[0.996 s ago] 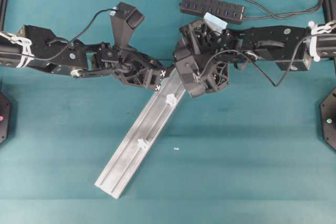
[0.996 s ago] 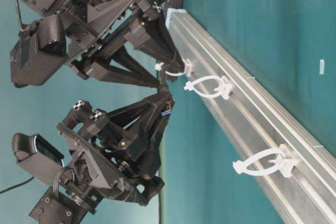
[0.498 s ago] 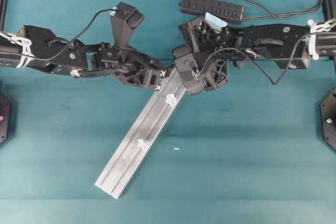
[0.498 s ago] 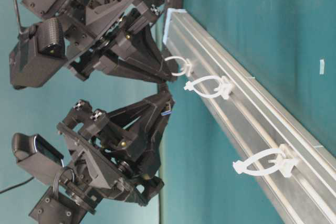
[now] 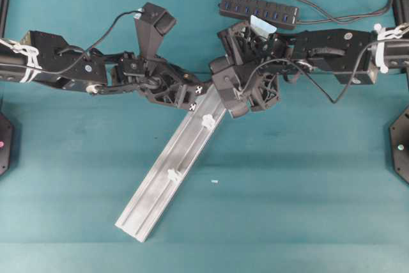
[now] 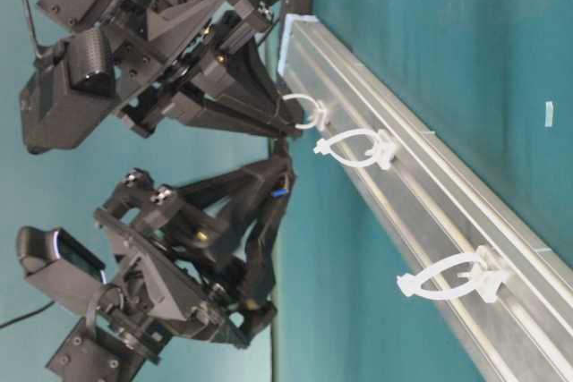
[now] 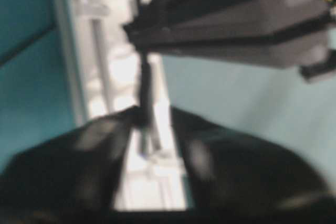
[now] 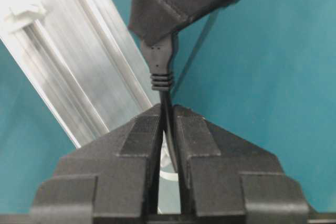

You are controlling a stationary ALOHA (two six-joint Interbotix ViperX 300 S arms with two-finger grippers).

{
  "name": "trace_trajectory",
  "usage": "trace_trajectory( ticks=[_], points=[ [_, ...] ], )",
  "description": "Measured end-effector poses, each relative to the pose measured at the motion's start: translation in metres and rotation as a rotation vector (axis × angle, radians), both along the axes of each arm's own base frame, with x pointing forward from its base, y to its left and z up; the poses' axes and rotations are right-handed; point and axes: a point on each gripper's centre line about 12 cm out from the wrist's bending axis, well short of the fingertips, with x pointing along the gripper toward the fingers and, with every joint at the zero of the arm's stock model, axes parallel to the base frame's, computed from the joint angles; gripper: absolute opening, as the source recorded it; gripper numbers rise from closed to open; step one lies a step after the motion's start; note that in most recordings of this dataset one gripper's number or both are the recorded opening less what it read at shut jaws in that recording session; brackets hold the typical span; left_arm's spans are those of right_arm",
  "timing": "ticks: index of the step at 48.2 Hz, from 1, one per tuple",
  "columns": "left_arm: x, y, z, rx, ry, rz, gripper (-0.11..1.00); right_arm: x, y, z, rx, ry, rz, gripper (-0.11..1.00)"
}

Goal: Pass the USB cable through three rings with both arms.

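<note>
Pinching the USB cable (image 8: 167, 103), the right tool (image 8: 168, 116) shows only wrist-side; left tool (image 7: 149, 129) parted.

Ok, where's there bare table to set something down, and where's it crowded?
Bare mat lies right of the rail, below the right arm, and left of the rail, below the left arm. Crowded where both grippers meet at the rail's top end, beside the hub.

Silver rail (image 5: 167, 174) with white translucent rings (image 6: 354, 148), black USB cable (image 8: 161, 65), teal table (image 5: 307, 183).
</note>
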Motion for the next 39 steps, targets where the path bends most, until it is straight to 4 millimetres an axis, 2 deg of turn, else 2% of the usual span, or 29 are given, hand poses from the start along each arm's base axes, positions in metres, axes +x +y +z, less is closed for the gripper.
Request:
trace_trajectory(
  ticks=[5, 8, 16, 39],
  points=[
    [-0.002, -0.002, 0.003, -0.002, -0.004, -0.001, 0.87, 0.000, 0.000, 0.000, -0.002, 0.009, 0.004, 0.09],
    [-0.008, -0.004, 0.002, -0.004, 0.005, -0.004, 0.95, -0.001, -0.001, -0.001, -0.006, 0.018, 0.007, 0.09],
    [-0.024, -0.009, 0.008, 0.000, 0.006, -0.010, 0.87, -0.005, 0.000, -0.004, -0.023, 0.061, 0.039, 0.09],
    [-0.074, -0.024, 0.036, 0.011, -0.024, -0.026, 0.87, -0.014, 0.010, -0.013, -0.086, 0.155, 0.185, 0.09]
  ],
)
